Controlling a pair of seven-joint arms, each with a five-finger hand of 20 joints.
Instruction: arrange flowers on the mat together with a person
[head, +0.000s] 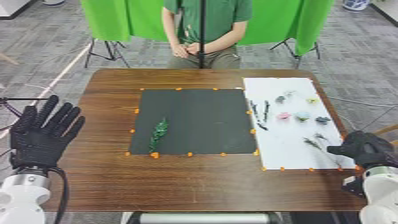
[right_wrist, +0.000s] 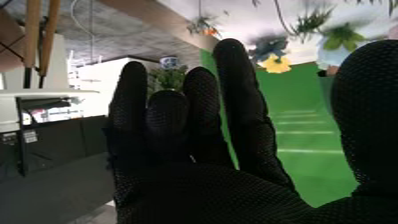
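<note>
- The right hand, in meshy black fabric, holds nothing, fingers extended, by the white sheet's edge.
- Rounded flowers and thin twigs lie there.
- A feathery green sprig lies on the black mat.
- The left hand's fingers are straight.

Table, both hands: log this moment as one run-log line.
left hand: open, left of black mat | right hand: open, by white sheet | black mat: green sprig | white sheet: flowers, sprigs

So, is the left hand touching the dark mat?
Apart: the head view shows a strip of brown table between the left hand and the dark mat.
</note>
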